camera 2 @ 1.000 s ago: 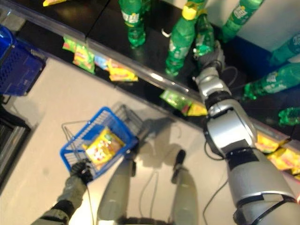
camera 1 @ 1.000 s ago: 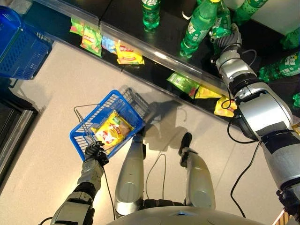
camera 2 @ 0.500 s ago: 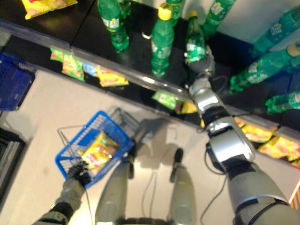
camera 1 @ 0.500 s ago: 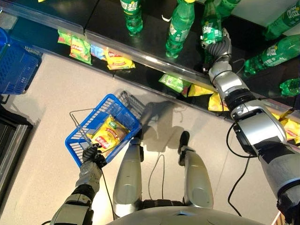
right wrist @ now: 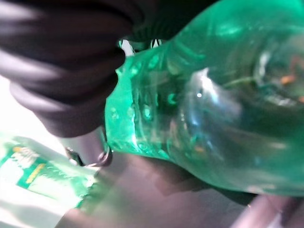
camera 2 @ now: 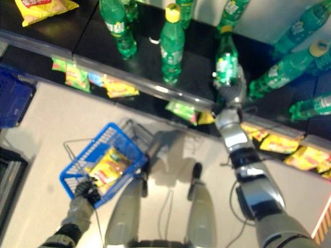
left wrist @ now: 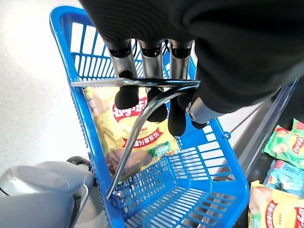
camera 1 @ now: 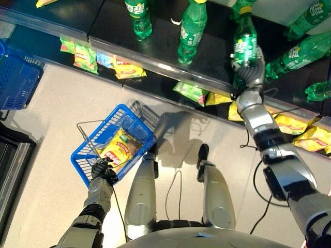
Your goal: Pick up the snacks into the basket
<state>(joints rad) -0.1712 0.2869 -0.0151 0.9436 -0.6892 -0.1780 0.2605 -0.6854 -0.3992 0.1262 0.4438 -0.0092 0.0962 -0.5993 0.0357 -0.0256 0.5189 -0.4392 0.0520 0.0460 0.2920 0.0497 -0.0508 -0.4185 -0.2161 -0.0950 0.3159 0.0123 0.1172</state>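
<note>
A long black shelving unit with a clear plastic front rail (camera 1: 155, 64) runs across the scene, green plastic soda bottles standing on its upper deck and snack packets lying on the deck below the rail. On the pale floor just in front of the shelf hangs a blue plastic shopping basket with wire handles (camera 1: 90, 157), carried by the robot's left hand (camera 1: 103, 169), whose fingers are curled round the handles, as the left wrist view shows (left wrist: 142, 76). One yellow snack bag (camera 1: 118, 149) already lies flat on the basket's bottom. The right hand (camera 1: 250, 77) is up on the shelf's upper deck, holding a tall green bottle with a yellow cap (camera 1: 244, 44); in its own wrist view the bottle's green base (right wrist: 204, 95) sits right beside the dark cover, and the fingers are closed on it. Green and yellow snack packets (camera 1: 194, 92) lie on the lower deck, just below and left of that hand.

The step in hand looks like taking the green bottle off the shelf. Judging by the task, the next move calls for lifting the right hand with the bottle clear of the shelf.
</note>
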